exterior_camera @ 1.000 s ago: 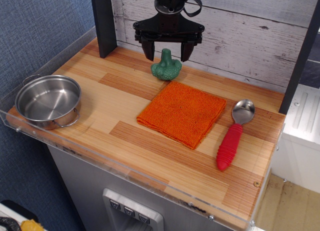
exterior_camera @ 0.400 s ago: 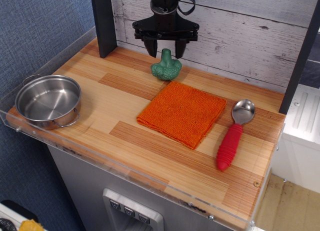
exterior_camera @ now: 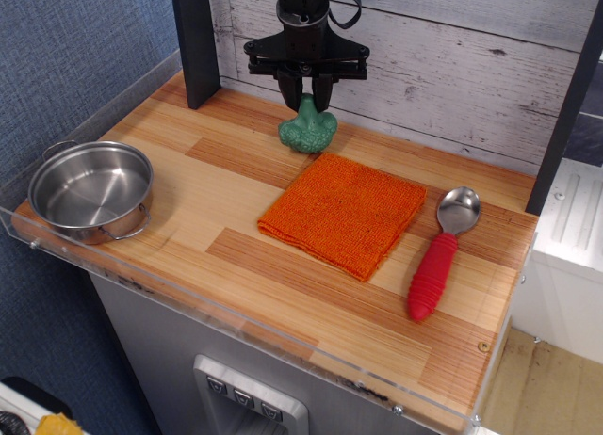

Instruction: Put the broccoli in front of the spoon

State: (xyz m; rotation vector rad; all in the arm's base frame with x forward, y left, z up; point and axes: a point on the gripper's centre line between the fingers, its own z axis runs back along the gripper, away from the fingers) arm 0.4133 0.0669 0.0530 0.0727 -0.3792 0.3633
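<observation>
Now, small green broccoli (exterior_camera: 307,132) with bumpy head down and short stem up, near the back edge of the table (exterior_camera: 236,256), black end effector (exterior_camera: 306,97) pinching its stem, red-handled spoon (exterior_camera: 440,249) lying well apart toward the right edge

There is just one camera. It sits up high, in front of the striped wooden surface (exterior_camera: 236,256), and looks down and toward the white plank wall (exterior_camera: 452,58) at the back. It is far enough away to see nearly the whole top, a little slanted.
</observation>
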